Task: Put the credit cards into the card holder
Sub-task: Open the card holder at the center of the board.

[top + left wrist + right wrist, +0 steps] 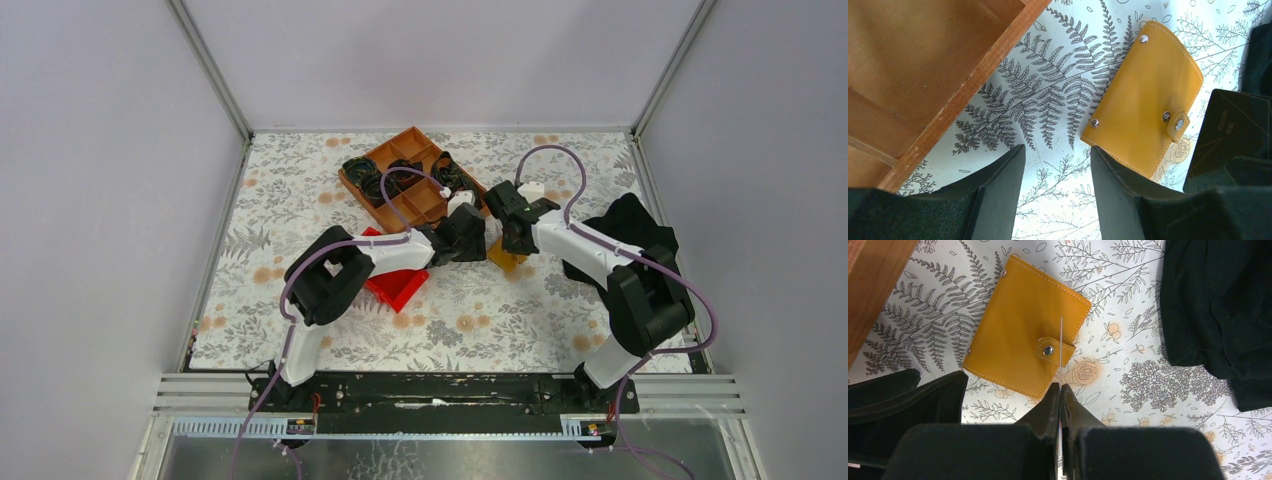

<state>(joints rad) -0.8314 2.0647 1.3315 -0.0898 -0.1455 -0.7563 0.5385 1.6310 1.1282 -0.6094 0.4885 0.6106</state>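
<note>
**Inventory count by kind**

One card holder point(1023, 340), tan-yellow. One credit card point(1228, 130) in view, dark. One wooden compartment tray point(978, 75), holding black coiled items point(362, 168) too tangled to count. One red bin point(398, 285). One black cloth point(1218, 300). Two pincers: left pincer point(1058, 150), right pincer point(1060, 390).

The table point(300, 200), covered in a fern-and-flower print, carries a wooden tray point(412, 172) at the back, a red bin point(396, 286) nearer the left, the closed card holder point(1020, 330) lying flat mid-table, and a black cloth point(628, 225) on the right.
</note>
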